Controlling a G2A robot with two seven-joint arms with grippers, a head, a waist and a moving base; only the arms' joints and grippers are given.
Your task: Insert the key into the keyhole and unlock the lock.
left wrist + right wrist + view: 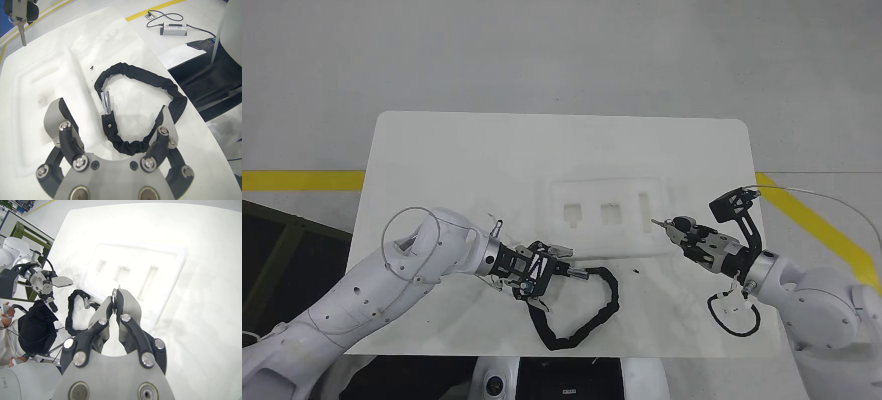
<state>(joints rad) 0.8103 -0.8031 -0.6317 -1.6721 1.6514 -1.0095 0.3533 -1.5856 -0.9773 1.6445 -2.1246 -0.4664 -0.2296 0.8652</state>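
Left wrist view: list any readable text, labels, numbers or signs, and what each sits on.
No text can be quoted; nothing is legible.
Power supply box on the floor: pale label with dark print, too small and blurred to read.
Key: any stamping is too small to make out.
Chain lock and its metal cylinder: no print visible.

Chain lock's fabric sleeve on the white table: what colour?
Plain black fabric sleeve, with no pattern; the left wrist view shows it best.

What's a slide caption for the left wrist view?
Open left hand by the chain lock; right hand holds the key beyond.
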